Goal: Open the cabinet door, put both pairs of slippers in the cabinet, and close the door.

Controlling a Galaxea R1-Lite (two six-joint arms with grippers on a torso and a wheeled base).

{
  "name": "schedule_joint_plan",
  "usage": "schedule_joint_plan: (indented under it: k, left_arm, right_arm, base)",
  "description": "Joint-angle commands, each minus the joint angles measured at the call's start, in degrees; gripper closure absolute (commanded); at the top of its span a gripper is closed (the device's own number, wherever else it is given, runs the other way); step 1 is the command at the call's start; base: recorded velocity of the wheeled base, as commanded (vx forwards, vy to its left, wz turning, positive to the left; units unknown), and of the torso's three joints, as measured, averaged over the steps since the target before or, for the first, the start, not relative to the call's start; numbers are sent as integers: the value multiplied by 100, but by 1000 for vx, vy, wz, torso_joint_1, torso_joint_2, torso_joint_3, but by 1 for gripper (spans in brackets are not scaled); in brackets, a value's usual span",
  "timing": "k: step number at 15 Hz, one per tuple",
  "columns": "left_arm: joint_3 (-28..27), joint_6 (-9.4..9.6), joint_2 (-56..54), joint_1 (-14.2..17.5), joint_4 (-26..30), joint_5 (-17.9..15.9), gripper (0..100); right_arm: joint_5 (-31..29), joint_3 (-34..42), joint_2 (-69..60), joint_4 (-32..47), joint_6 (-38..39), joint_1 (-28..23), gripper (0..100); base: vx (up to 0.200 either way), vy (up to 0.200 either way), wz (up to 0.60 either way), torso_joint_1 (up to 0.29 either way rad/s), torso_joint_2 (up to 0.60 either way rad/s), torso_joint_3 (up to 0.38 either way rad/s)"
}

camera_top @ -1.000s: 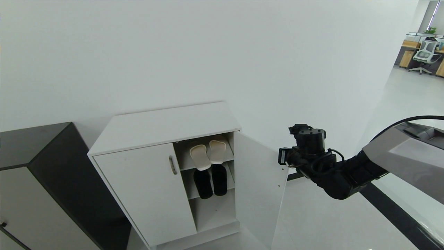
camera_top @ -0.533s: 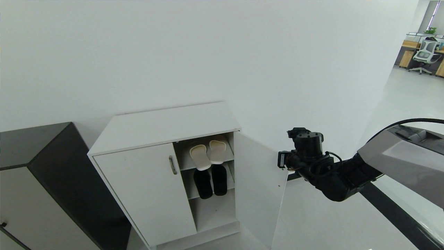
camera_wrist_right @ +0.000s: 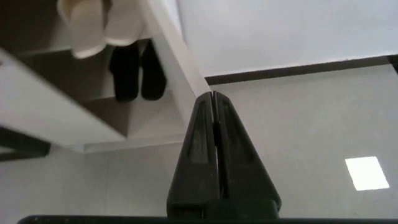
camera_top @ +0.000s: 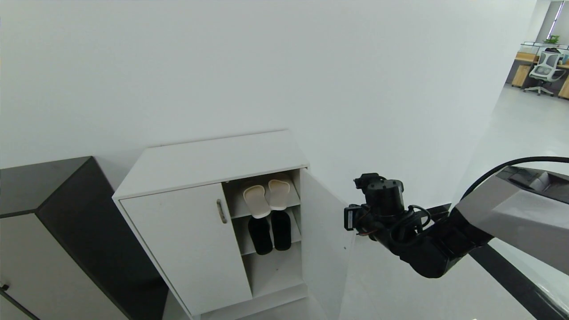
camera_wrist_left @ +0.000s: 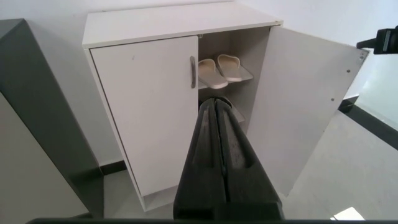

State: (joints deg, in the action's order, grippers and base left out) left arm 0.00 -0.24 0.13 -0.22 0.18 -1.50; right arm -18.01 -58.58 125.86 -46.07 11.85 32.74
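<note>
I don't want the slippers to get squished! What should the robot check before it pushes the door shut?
1. White slippers inside the cabinet: ok.
2. Black slippers inside, on the shelf below them: ok.
3. Slipper heels clear of the door's swing: cannot tell.
4. Right door closed: not ok, it stands open.
5. Right gripper shut, with its tip by the door's edge: ok.
6. Left gripper out of the door's way: ok.
</note>
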Motion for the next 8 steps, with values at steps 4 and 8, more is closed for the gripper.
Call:
schedule_joint_plan:
  k: [4, 8]
  left_arm:
    - [0, -2, 4, 4, -1, 1, 100]
    - [0, -2, 4, 4, -1, 1, 100]
  right_arm:
    - [-239, 514, -492, -34, -174, 584, 100]
    - [-239, 496, -325, -306, -218, 435, 100]
  base:
    - [0, 0, 0, 0, 0, 0]
    - [0, 0, 0, 0, 0, 0]
